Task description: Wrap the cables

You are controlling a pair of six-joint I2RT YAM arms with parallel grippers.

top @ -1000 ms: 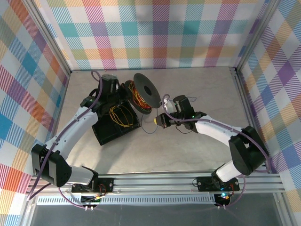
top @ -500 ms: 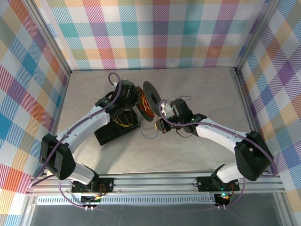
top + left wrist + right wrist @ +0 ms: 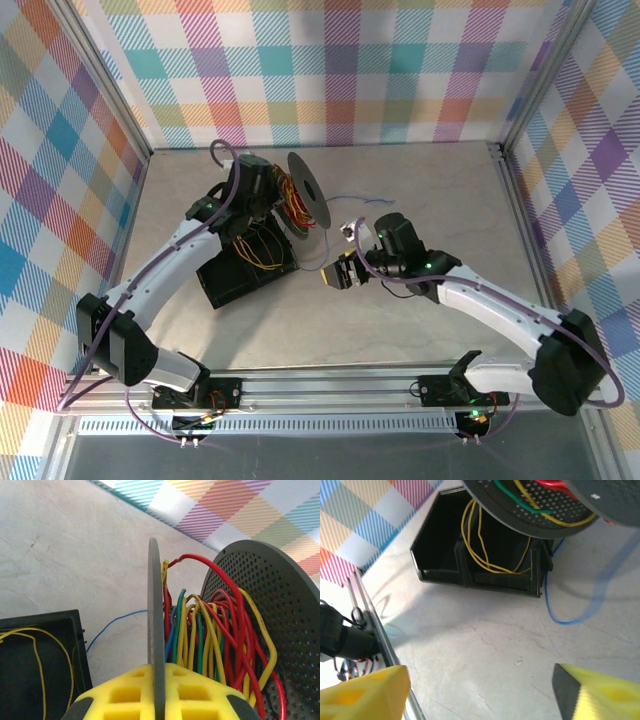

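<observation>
Black bin point(image 3: 222, 283) has loose loops of yellow wire point(image 3: 475, 545) in it. Pale marbled counter point(image 3: 420, 190), plaid walls point(image 3: 330, 70) all round. Left end effector point(image 3: 159, 692) is clamped tight on one flange of the spool point(image 3: 303, 190), just over the bin, wound with red, yellow, green and blue cables point(image 3: 215, 630). A blue wire point(image 3: 560, 620) trails on the counter. Right end effector point(image 3: 480, 695) gapes wide, holding nothing.
</observation>
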